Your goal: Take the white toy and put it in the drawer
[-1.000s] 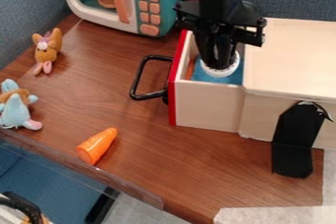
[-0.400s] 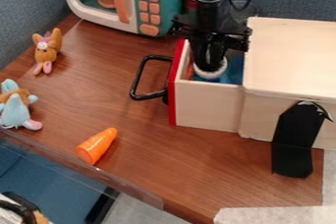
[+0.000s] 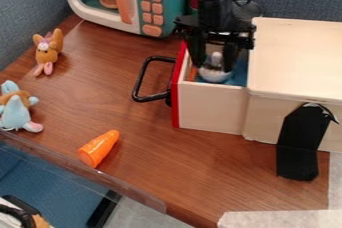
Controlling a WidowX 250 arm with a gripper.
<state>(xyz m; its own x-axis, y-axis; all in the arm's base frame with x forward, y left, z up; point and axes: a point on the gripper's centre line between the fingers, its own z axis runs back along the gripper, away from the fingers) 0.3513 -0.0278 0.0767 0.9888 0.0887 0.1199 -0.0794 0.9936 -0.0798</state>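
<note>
My gripper [image 3: 214, 59] hangs over the pulled-out drawer, its fingers spread apart and dipping inside the drawer walls. Between and just below them, the white toy [image 3: 214, 73] rests in the drawer, with a small knob-like part pointing up; I see no finger closed on it. The drawer [image 3: 211, 107] has pale wooden sides, a red front and a black handle, and blue shows on its floor around the toy.
An orange carrot [image 3: 99, 148] lies left of the drawer at the front. Plush toys [image 3: 47, 53] sit along the left side. A teal toy microwave [image 3: 160, 2] stands behind, and the wooden box top [image 3: 300, 57] is to the right.
The gripper has shifted slightly left inside the drawer along with the white toy, then its fingers have opened, leaving the toy between them.
</note>
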